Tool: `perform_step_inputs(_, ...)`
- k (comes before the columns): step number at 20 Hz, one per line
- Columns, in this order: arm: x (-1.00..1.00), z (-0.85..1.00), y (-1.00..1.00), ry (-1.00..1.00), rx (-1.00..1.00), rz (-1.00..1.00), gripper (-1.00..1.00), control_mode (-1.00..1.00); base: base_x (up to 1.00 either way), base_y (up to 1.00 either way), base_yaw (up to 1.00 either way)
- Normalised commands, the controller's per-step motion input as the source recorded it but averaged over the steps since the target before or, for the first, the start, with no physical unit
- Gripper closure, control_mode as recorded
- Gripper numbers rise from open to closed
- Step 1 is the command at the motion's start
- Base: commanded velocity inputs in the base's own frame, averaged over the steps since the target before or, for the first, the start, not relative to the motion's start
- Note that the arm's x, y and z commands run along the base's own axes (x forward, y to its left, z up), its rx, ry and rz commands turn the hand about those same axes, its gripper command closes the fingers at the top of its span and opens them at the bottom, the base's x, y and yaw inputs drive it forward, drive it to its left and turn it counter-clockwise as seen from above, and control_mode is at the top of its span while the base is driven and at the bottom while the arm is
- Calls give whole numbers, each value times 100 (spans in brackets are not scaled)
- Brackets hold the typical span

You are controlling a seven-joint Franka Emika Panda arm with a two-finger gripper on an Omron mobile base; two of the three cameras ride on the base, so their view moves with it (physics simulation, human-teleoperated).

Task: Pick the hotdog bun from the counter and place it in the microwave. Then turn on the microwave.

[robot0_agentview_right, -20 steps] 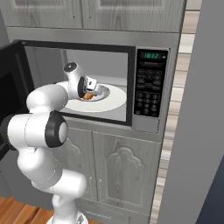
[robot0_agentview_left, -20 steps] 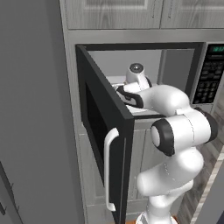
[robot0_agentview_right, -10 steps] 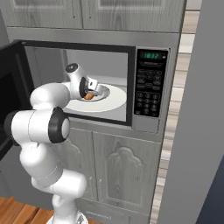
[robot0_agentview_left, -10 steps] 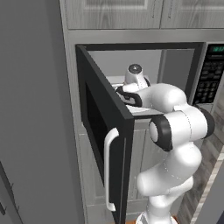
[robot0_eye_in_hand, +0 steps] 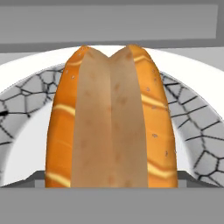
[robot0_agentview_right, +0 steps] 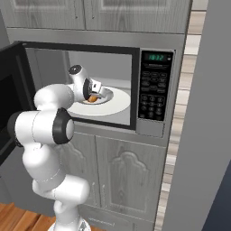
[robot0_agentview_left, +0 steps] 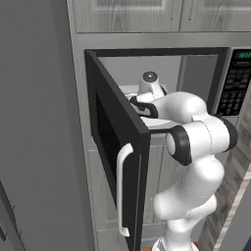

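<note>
The claw [robot0_agentview_right: 93, 95] reaches inside the microwave [robot0_agentview_right: 85, 85], pointing down over the white round turntable [robot0_agentview_right: 119, 106]; from the right base view its fingers stand wide apart, and whether they press the bun cannot be told. In that view only a small orange patch of the hotdog bun [robot0_agentview_right: 92, 98] peeks out just under the claw, resting on the plate on the turntable. The hand view gives what the base views cannot: the hotdog bun [robot0_eye_in_hand: 113, 118] seen close, lengthwise, its pale split facing the camera between orange crusts, lying on a plate with a grey crackle-pattern rim [robot0_eye_in_hand: 192, 118] directly below the claw. The left base view shows the open dark door [robot0_agentview_left: 120, 147] swung out toward the camera with its white vertical handle [robot0_agentview_left: 122, 188], the arm's wrist reaching past the door's edge. The right base view alone shows all of the keypad [robot0_agentview_right: 153, 90] with its green display [robot0_agentview_right: 156, 57].
</note>
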Motion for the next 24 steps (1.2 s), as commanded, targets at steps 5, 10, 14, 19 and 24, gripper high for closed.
perform_step_inputs(5, 4, -5, 1, 0, 0, -1, -100, -100, 0, 0, 0)
perform_step_inputs(10, -1, 0, 0, 0, 0, -1, -100, -100, 0, 0, 0)
perform_step_inputs(14, -14, 0, 0, 0, 0, 0, -100, -100, 0, 0, 0)
perform_step_inputs(19, -19, 0, 0, 0, 0, 0, -100, -100, 0, 0, 0)
perform_step_inputs(24, -28, 0, -1, -1, 0, 0, -100, -100, 0, 0, 0)
